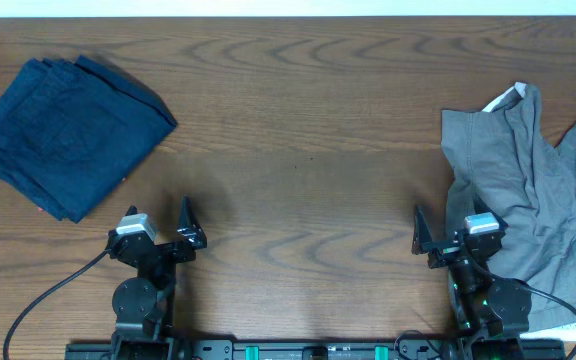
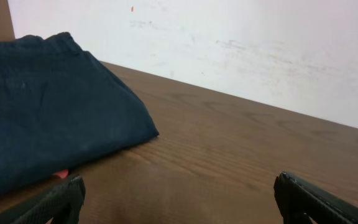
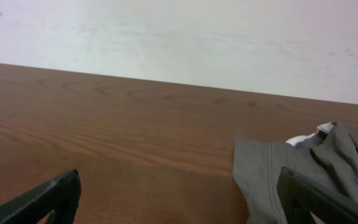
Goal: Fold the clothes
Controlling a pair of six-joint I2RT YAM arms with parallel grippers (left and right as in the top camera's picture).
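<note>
The grey trousers (image 1: 528,190) lie crumpled at the table's right side, with a white label at their top edge. They also show in the right wrist view (image 3: 278,171). My right gripper (image 1: 446,236) is open and empty at the front right, its right finger beside or over the trousers' left edge (image 3: 179,199). My left gripper (image 1: 158,222) is open and empty at the front left (image 2: 179,199), over bare wood.
A dark navy-blue folded garment (image 1: 73,130) lies at the far left; it also shows in the left wrist view (image 2: 48,124), with a small red tag at its near edge. A white wall runs behind the wooden table (image 1: 308,130).
</note>
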